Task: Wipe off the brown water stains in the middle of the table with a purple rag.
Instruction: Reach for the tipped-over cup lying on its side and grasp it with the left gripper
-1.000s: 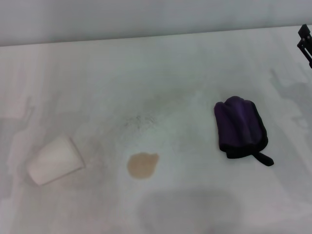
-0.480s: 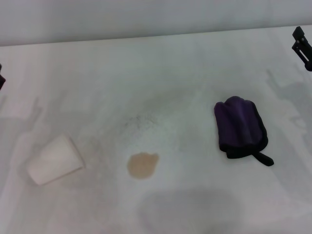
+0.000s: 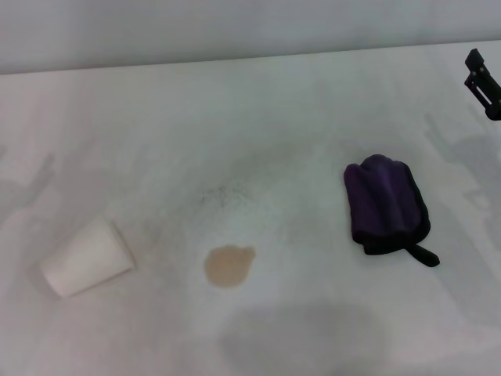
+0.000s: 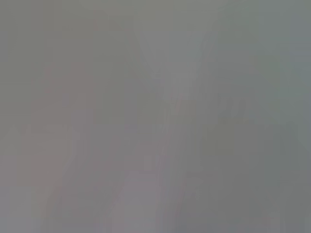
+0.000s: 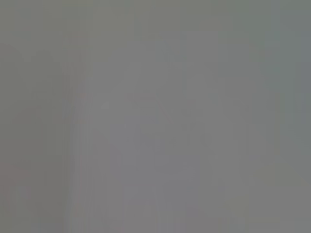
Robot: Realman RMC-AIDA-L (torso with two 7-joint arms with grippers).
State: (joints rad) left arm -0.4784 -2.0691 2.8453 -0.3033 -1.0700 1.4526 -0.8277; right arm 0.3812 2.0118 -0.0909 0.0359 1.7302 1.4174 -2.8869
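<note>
Purple cloth is seen in the purple rag (image 3: 387,205), which lies folded on the table (image 3: 297,110), its black loop tail pointed toward the near edge. Well to the left of the rag, the brown water stains (image 3: 228,265) are found as one small tan puddle. Farther left of the rag, beyond the puddle, a white paper cup (image 3: 88,257) is laid on its side. Beyond the rag, at the far right, the right gripper (image 3: 483,82) is partly seen above the table; whether its claw is spread or pressed together cannot be told.
</note>
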